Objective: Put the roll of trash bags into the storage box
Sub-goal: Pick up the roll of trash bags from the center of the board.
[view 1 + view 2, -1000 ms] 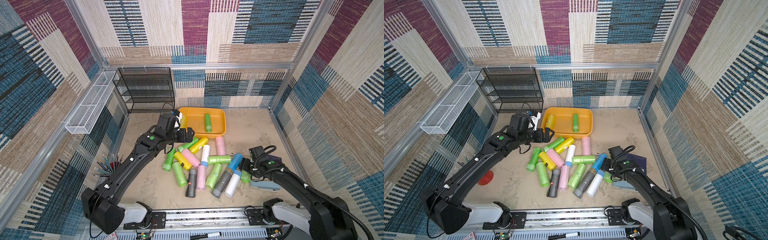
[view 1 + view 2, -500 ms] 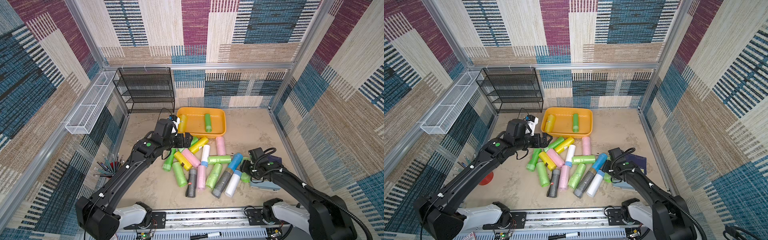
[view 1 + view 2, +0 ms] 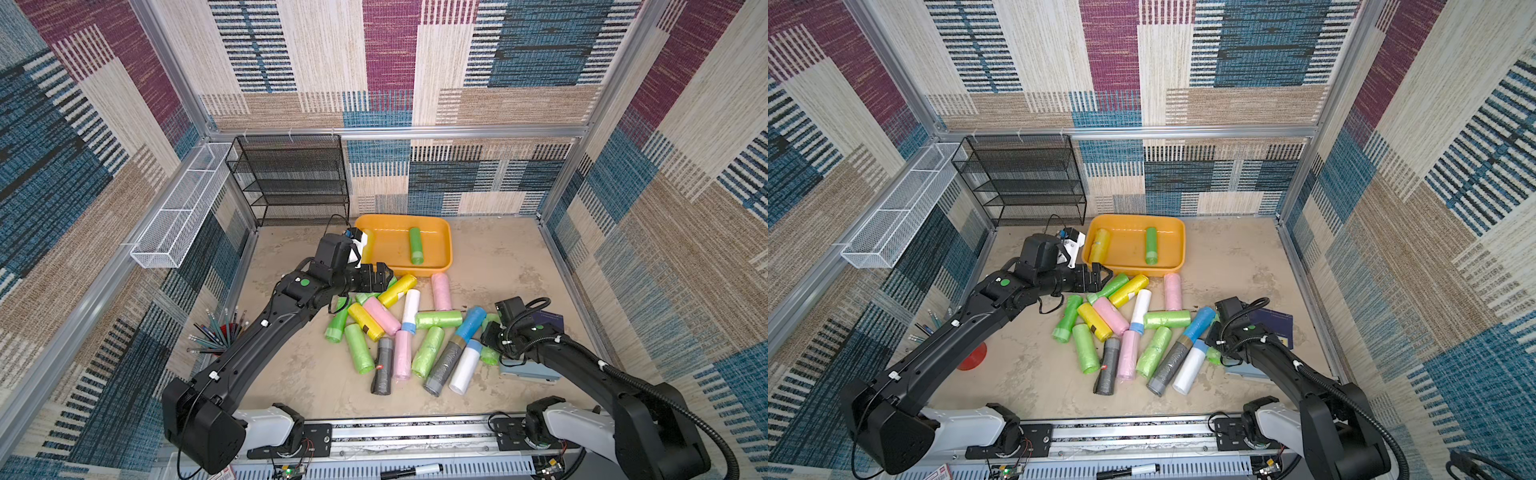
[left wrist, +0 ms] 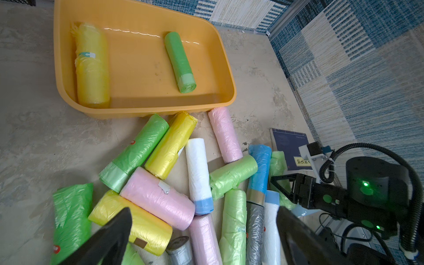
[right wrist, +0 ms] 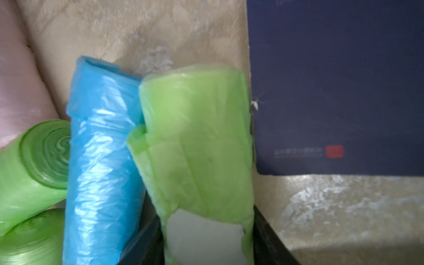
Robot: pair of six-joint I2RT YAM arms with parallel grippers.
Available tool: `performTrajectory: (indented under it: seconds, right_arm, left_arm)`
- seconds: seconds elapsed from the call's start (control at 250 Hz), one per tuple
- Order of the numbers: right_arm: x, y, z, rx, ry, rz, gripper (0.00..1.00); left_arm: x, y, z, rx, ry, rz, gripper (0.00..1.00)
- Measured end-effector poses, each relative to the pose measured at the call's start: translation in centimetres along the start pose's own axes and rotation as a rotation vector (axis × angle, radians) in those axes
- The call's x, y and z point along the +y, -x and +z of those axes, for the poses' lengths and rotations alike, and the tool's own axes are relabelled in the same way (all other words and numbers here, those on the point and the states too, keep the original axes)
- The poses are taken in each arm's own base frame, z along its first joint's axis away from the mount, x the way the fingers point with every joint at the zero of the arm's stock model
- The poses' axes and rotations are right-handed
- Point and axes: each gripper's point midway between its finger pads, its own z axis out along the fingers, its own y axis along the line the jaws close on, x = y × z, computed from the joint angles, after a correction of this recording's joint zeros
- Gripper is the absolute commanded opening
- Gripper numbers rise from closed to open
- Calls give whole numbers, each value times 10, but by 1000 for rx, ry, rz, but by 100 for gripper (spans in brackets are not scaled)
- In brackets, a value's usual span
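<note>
The orange-yellow storage box (image 3: 446, 245) (image 3: 1179, 245) (image 4: 142, 112) stands at the back of the floor and holds a green roll (image 4: 180, 62) and a yellow roll (image 4: 91, 66). Several loose rolls of trash bags lie in a pile in front of it. My left gripper (image 3: 384, 279) (image 3: 1102, 276) (image 4: 204, 220) hangs open and empty over the pile's back left, just outside the box's front corner. My right gripper (image 3: 488, 338) (image 3: 1212, 336) (image 5: 202, 206) is low at the pile's right edge. Its fingers press both sides of a light green roll (image 5: 197, 142) (image 3: 489, 357) lying beside a blue roll (image 5: 101, 160).
A navy booklet (image 3: 548, 322) (image 5: 332, 91) lies right beside the gripped roll, a pale blue flat object (image 3: 528, 370) under the right arm. A black mesh rack (image 3: 291, 178) and a white wire basket (image 3: 178, 208) stand back left. A pencil cup (image 3: 216, 332) sits by the left wall.
My left gripper has barely moved near the box's front left corner, still open. The right gripper's fingers have narrowed onto the light green roll.
</note>
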Motion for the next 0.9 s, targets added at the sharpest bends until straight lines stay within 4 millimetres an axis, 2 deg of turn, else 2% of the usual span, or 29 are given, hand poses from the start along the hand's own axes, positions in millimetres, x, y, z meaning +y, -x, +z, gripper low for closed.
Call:
performTrajectory:
  seconds: [0.108, 0.192, 0.512, 0.9]
  right_arm:
    - [1, 1, -2, -9, 10, 4, 47]
    - [3, 3, -4, -17, 18, 5, 40]
    - [31, 29, -25, -81, 99, 7, 42]
    - [64, 43, -42, -117, 252, 12, 41]
  left_arm:
    - [-2, -1, 1, 8, -14, 0, 98]
    - [-4, -1, 1, 11, -23, 0, 98]
    - [-10, -3, 2, 27, -57, -1, 98]
    - [-16, 2, -6, 10, -77, 5, 98]
